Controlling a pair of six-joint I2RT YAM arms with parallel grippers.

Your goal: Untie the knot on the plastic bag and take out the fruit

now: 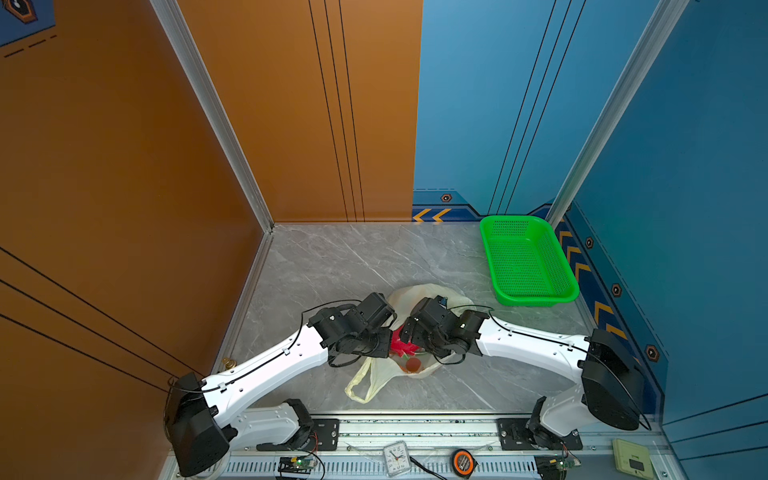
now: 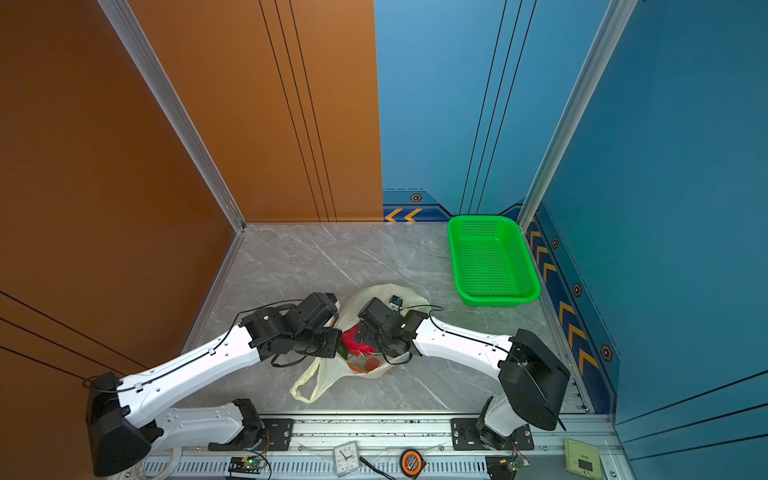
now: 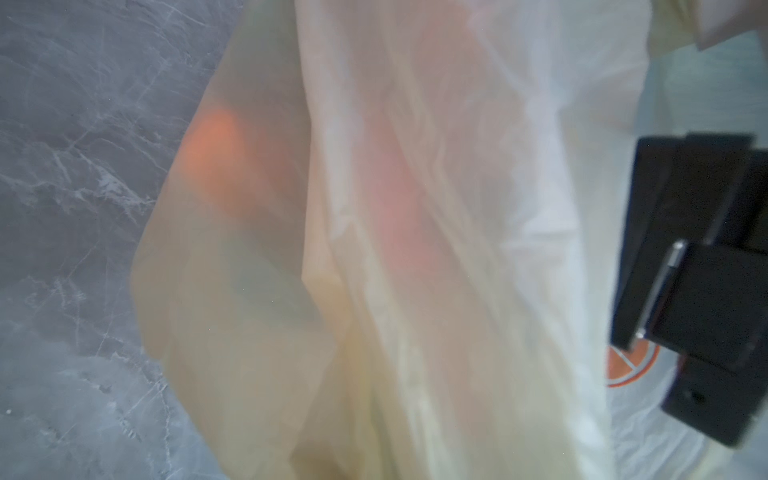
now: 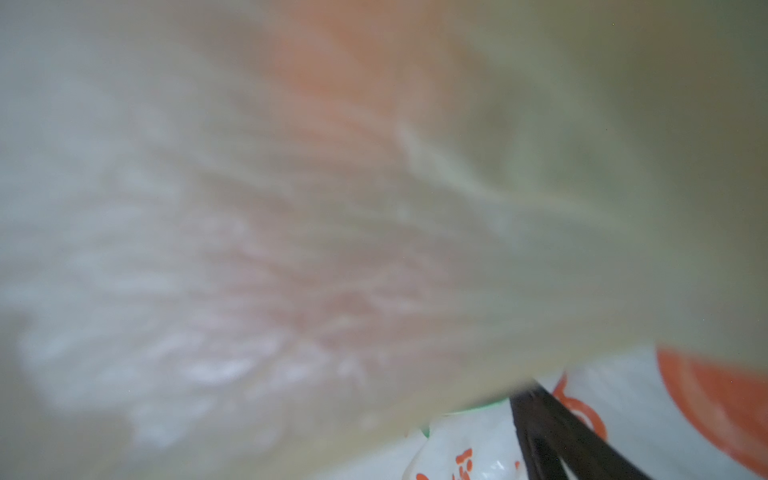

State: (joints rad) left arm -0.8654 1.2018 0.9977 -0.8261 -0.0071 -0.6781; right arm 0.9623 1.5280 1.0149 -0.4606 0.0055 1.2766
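Note:
The plastic bag (image 1: 415, 293) lies mid-table in both top views, one handle loop (image 1: 361, 384) trailing toward the front. A pink-red dragon fruit (image 1: 401, 343) and a round orange fruit (image 1: 413, 365) show at its open mouth. The knot is hidden. My left gripper (image 1: 384, 313) is on the bag's left side. In the left wrist view, bag film (image 3: 415, 249) hangs beside its jaws and the folds run toward them; an orange fruit (image 3: 216, 149) glows through. My right gripper (image 1: 419, 311) hangs over the bag; blurred film (image 4: 291, 208) fills its wrist view and hides most of the jaws.
A bright green basket (image 1: 528, 259) stands at the far right, holding nothing. Orange and blue walls close in the grey marble table (image 1: 332, 266). A small clock (image 1: 397, 457) and a tape measure (image 1: 462, 461) lie on the front rail.

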